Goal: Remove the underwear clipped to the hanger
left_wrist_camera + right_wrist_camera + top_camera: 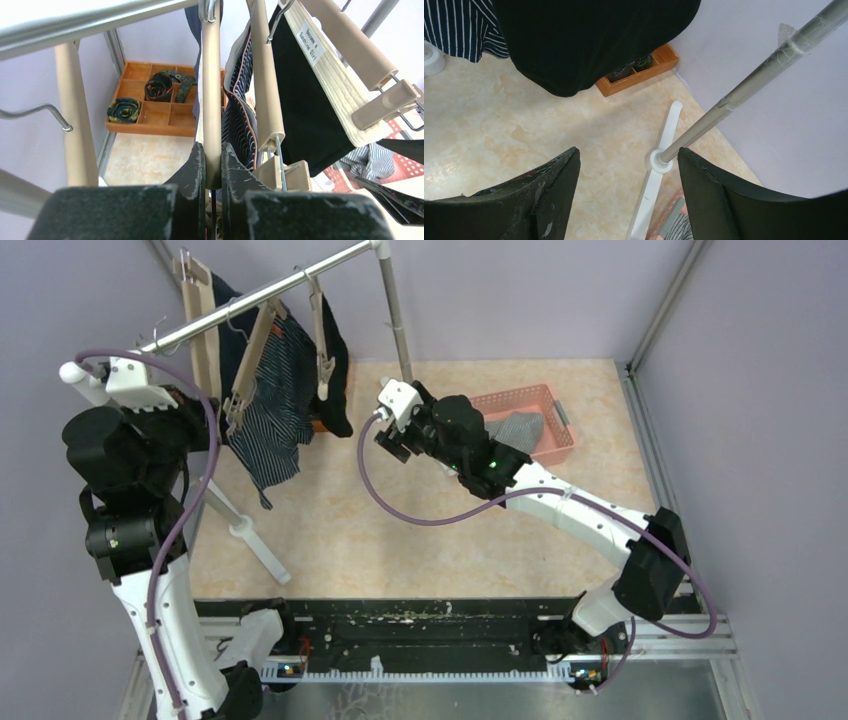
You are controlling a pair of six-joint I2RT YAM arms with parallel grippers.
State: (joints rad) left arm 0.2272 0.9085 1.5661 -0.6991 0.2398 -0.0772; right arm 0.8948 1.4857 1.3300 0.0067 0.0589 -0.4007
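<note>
A grey piece (pixel 520 428) lies in the basket (pixel 510 395) right of the rail (pixel 270 290). Striped underwear (pixel 270 410) and a black pair (pixel 340 380) hang clipped below the rail. The left gripper (pixel 212 155) pinches a hanger (pixel 211 90); the right gripper (pixel 628 152) is spread, empty.

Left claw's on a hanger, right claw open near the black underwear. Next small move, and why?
Probably ease the right claw up to the lower edge of the black underwear and close on it. That claw is open and empty, with the cloth hanging just ahead and apart from it, while the left claw is shut on a beige hanger.
</note>
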